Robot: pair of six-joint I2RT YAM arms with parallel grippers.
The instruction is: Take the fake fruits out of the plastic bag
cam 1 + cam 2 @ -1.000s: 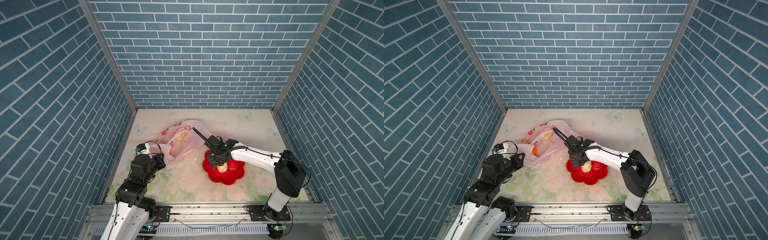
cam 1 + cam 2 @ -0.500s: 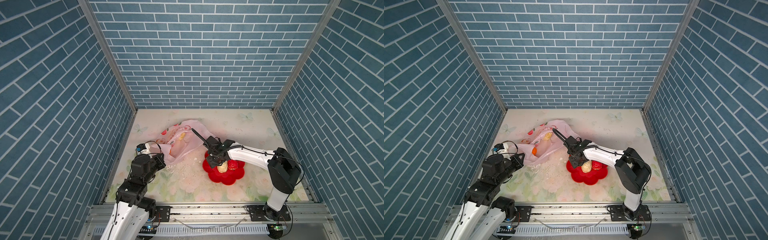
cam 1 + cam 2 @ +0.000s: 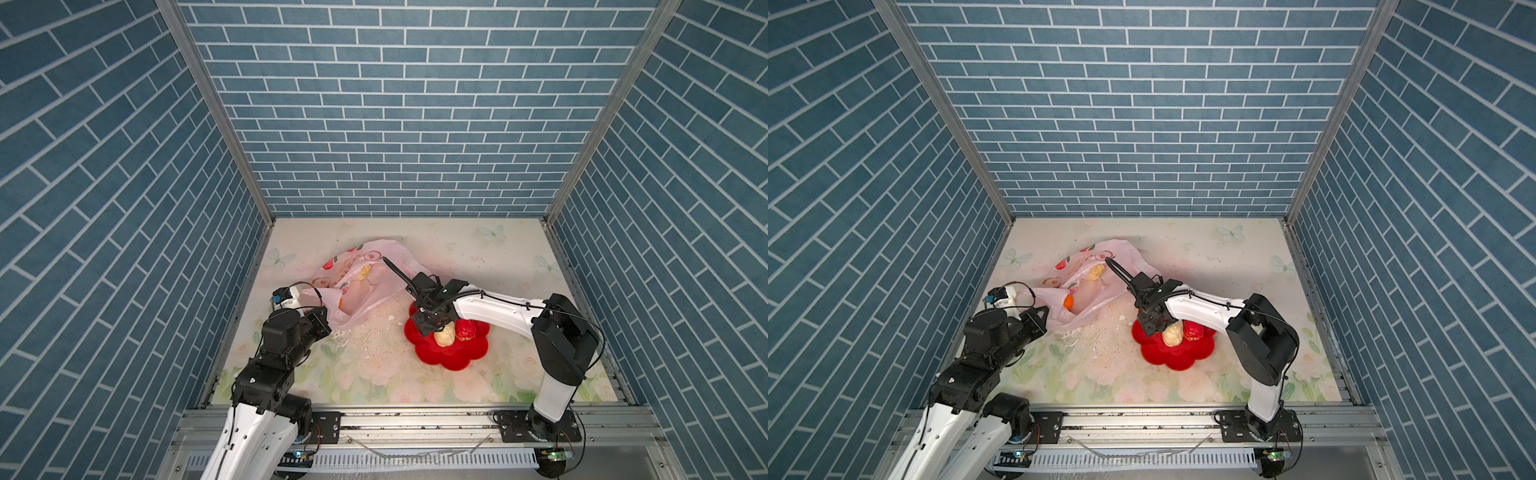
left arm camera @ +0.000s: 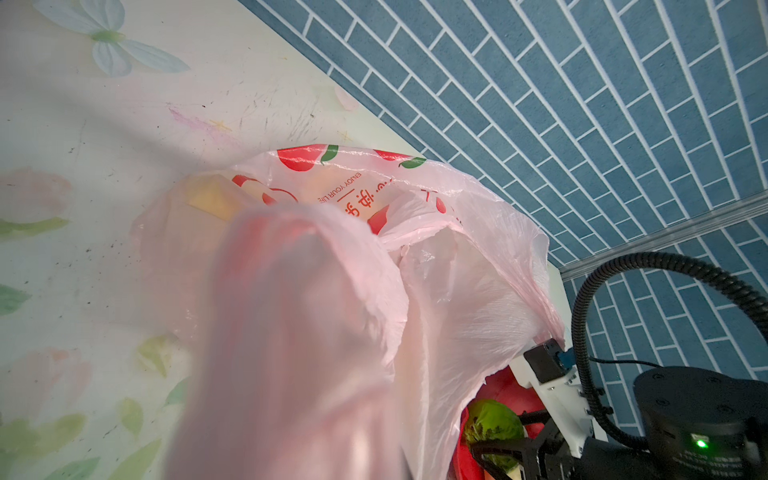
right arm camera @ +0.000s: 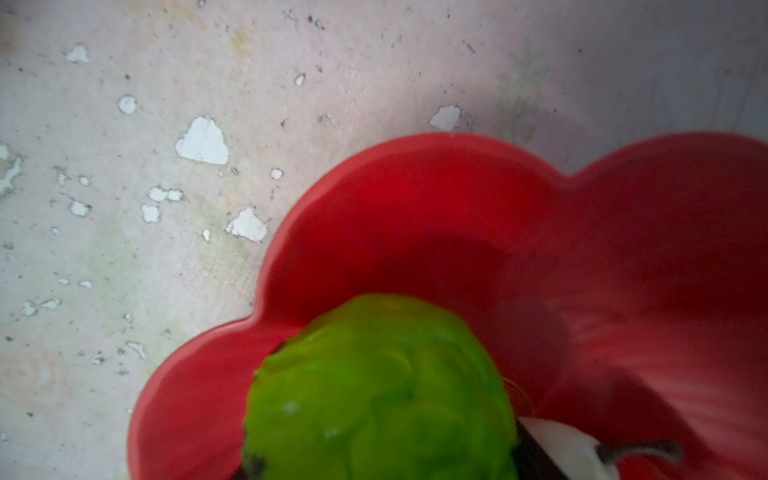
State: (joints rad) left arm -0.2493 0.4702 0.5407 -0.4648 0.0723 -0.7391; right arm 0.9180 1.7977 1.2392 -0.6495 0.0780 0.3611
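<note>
Now the right jaws hold the green fruit (image 5: 382, 390), half open around it, right over the red bowl (image 5: 415, 187). Left jaws pinch the bag (image 3: 374, 286) tight shut. An orange fruit (image 3: 1068, 302) sits inside, to their right.

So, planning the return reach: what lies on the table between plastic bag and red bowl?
Only small white flakes on bare table, seen in both top views.
</note>
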